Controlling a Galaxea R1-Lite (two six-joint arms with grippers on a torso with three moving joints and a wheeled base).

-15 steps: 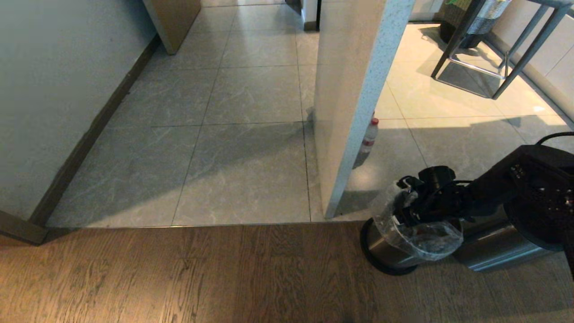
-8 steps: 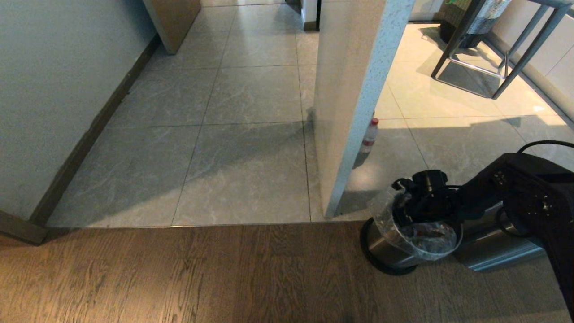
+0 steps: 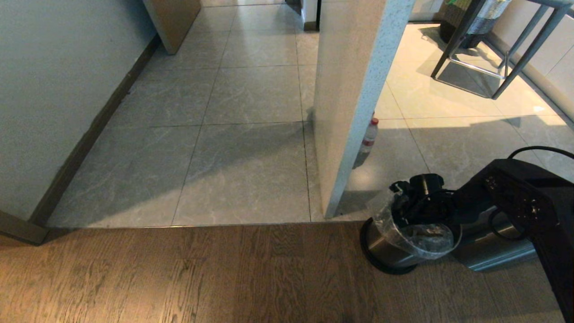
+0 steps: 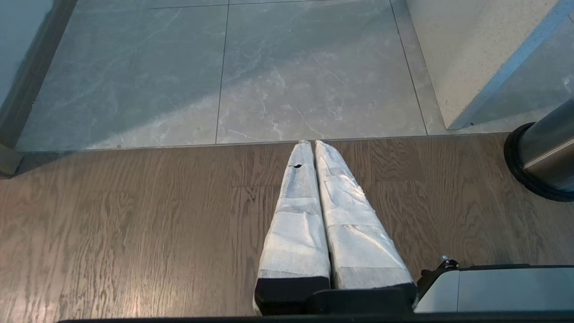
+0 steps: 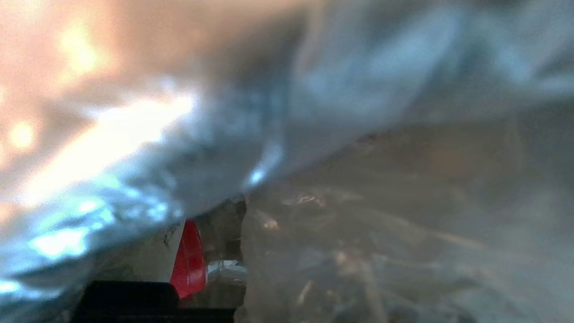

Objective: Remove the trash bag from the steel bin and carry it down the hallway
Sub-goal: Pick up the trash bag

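Note:
The steel bin [image 3: 381,247] stands on the wood floor at the lower right, by the foot of a partition wall. The clear trash bag [image 3: 431,245] lines it and folds over its rim. My right gripper [image 3: 411,210] reaches down into the bin's mouth, inside the bag, open; its fingers are hidden among the plastic. Crinkled bag plastic [image 5: 358,224] fills the right wrist view, with a red cap [image 5: 190,260] showing through. The left gripper [image 4: 310,142] hangs shut over the wood planks, left of the bin [image 4: 545,152]. The hallway [image 3: 251,148] of grey tiles runs ahead.
The partition wall [image 3: 350,89] splits the hallway from a bright tiled room. A loose red-capped bottle [image 3: 368,137] stands upright behind it. A metal stool [image 3: 493,58] and a woven basket [image 3: 466,18] are at the far right. Another steel body [image 3: 489,251] sits right of the bin.
The right arm has come lower and its gripper has sunk a little deeper into the bag in the bin's mouth. The bin and the view have not shifted.

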